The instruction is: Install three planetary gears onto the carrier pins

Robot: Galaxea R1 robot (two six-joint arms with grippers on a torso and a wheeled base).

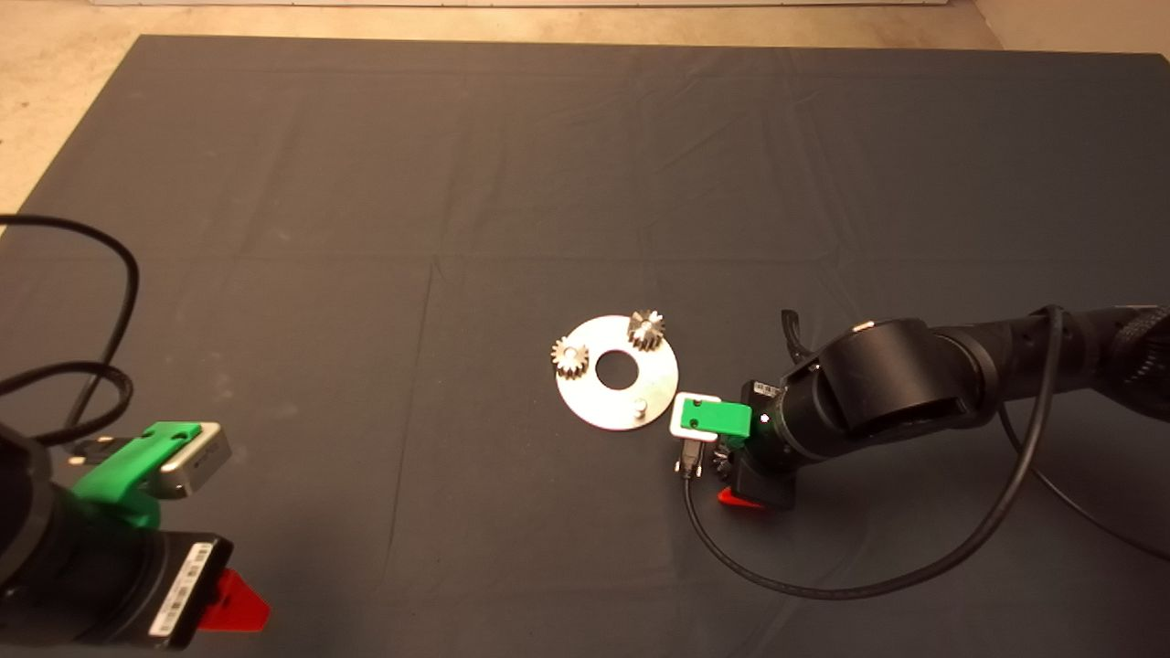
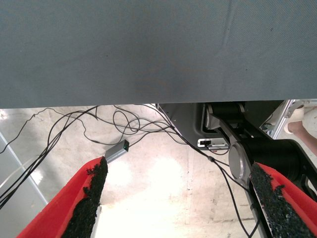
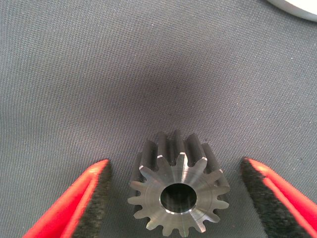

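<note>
Right gripper [image 3: 176, 198], fingers spread around the third planetary gear [image 3: 178, 191] (lying flat on the mat [image 1: 366, 228]), may nudge it aside if you close off-centre.

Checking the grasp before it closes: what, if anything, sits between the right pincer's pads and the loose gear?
Nothing visible does. The right pincer is open with the gear flat on the mat between its pads, a bare gap on each side. The free pin on the disc is also uncovered.
</note>
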